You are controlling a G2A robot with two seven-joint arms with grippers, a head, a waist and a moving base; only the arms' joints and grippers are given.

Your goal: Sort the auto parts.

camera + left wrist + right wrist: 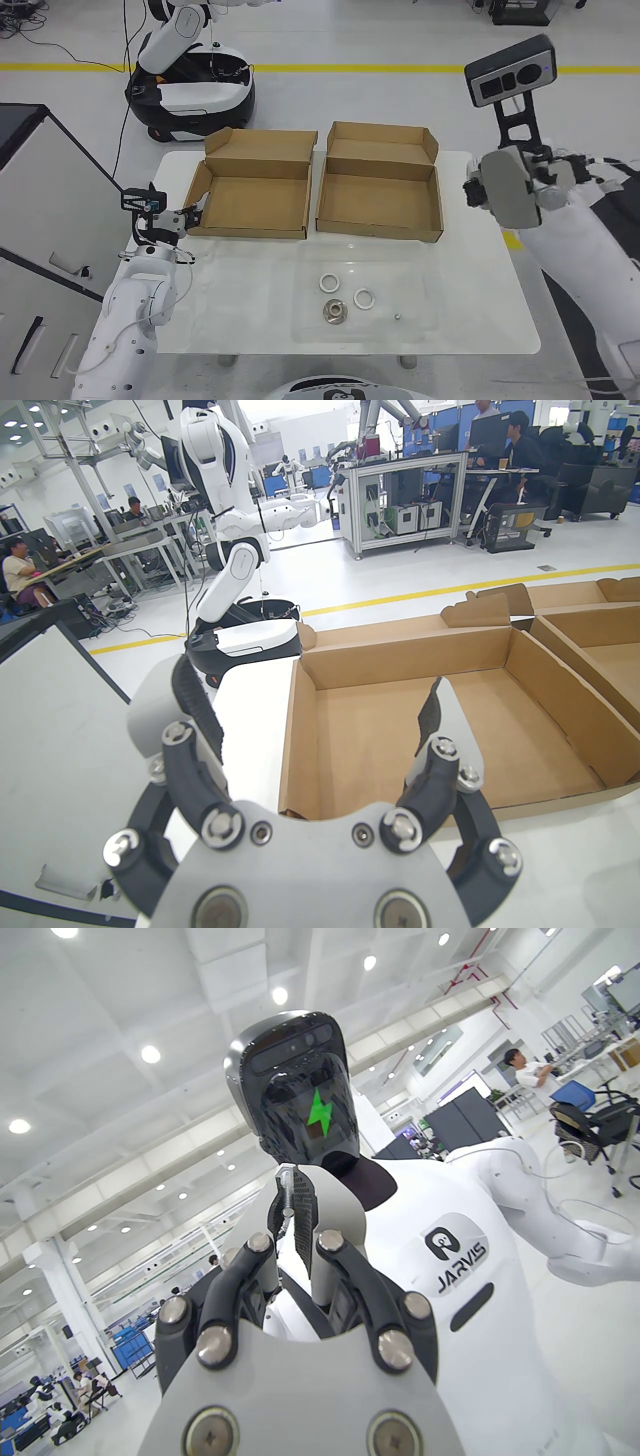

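Right wrist view shows a threaded metal bolt (287, 1200) clamped between the closed fingers of the right gripper (291, 1178). In the top view this arm is held up by the right edge of the white desk (470, 300), beside the right cardboard box (380, 200). The other parts lie near the front of the desk on what looks like a clear shallow tray (432, 290). They are two white rings (328, 283) (365, 298) lying a little apart, a round metal part (333, 312) just beside them on the robot's side, and a tiny piece (397, 316) too small to identify. The left cardboard box (250, 205) sits next to the right one, both with lids folded back. The left gripper (310, 672) hangs at the left box's outer wall with its fingers spread wide, holding nothing.
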